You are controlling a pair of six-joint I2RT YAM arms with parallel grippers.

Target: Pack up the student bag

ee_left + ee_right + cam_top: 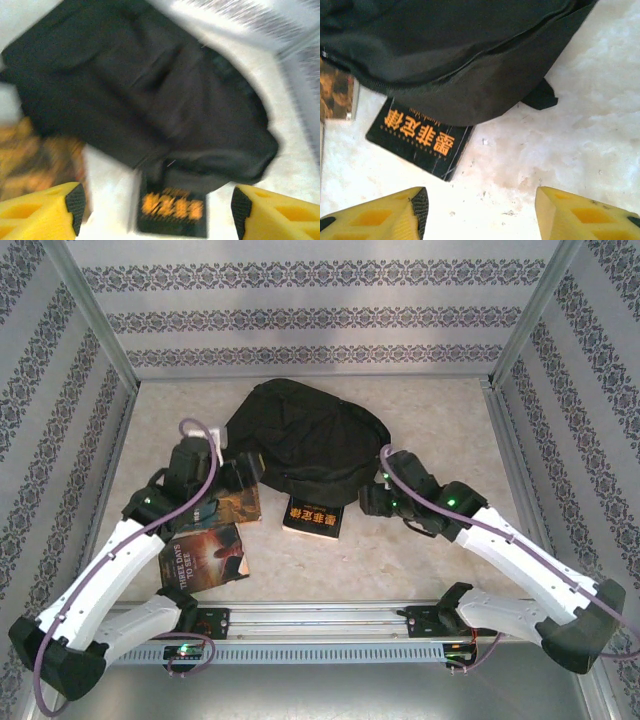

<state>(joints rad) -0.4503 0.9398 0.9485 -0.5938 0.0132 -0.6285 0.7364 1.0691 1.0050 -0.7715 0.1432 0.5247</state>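
Note:
The student bag (pixel 300 435) is a large black fabric backpack lying flat at the middle back of the table; its cloth also shows in the wrist views (pixel 150 90) (pixel 445 50). A black book with orange characters (pixel 313 515) (pixel 172 210) (pixel 417 137) lies at its near edge, with its far end under the bag. My left gripper (pixel 240 475) (pixel 157 210) hovers open at the bag's left side, holding nothing; that view is blurred. My right gripper (pixel 375 495) (pixel 481 212) stands open over bare table at the bag's right near corner.
A brown-covered book (pixel 232 505) (pixel 30 155) (pixel 335 92) lies under the left arm's wrist. A second book titled "Three Days to See" (pixel 205 558) lies nearer the front left. Patterned walls with metal posts enclose the table, and a rail (pixel 320 618) runs along the near edge.

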